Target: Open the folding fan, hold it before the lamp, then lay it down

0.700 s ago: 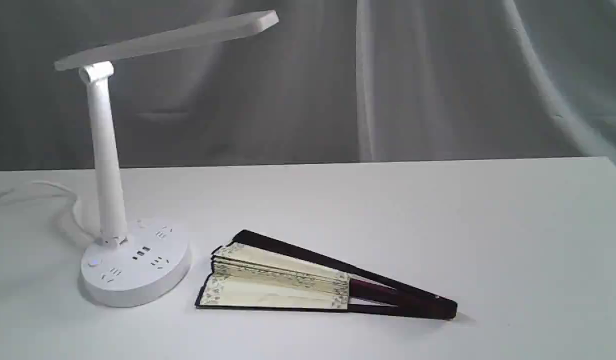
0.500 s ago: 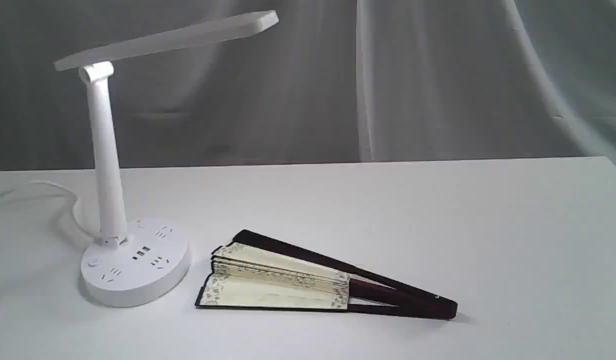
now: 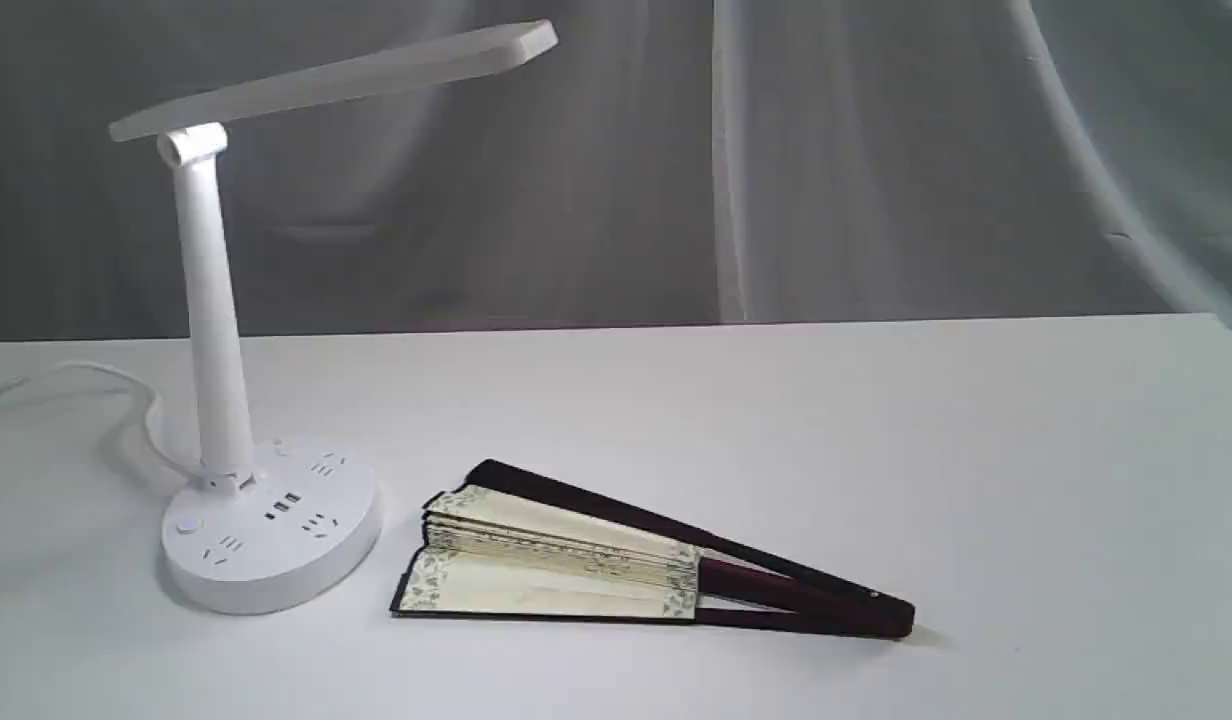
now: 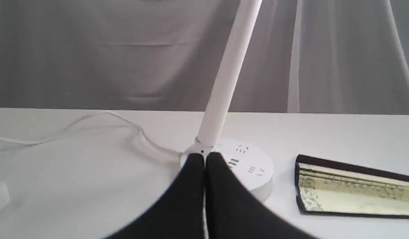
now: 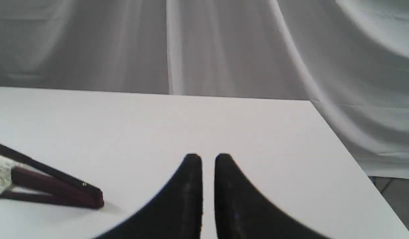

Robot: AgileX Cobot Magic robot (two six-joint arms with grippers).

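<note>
While the left gripper is held well above the desk with its black fingers pressed together on nothing, the right gripper shows a narrow slit between its own fingers, equally empty; both sit toward the front edge, the left before the lamp, the right well clear of the fan's narrow end.

Next back lies the folding fan, flat on the desk in the front half and left of the middle; it is spread only into a slim wedge, with the pleats stacked close. Its leaf is cream paper with a greenish floral border at both ends of the pleats; the guards and ribs are dark maroon, almost black along the rear guard, and a small pale rivet marks the pivot. Its long axis runs nearly along the front edge; the wide leaf end points toward the left edge, the pivot end toward the right edge and a shade nearer the front.

Just beside the leaf end, apart from it by a thin strip of desk, stands the lamp near the front-left corner; its round white base carries sockets, its slim post rises almost upright, and its long flat head slants up toward the right. A white cord loops from behind the base toward the left edge; beyond the rear edge hangs a grey curtain.
</note>
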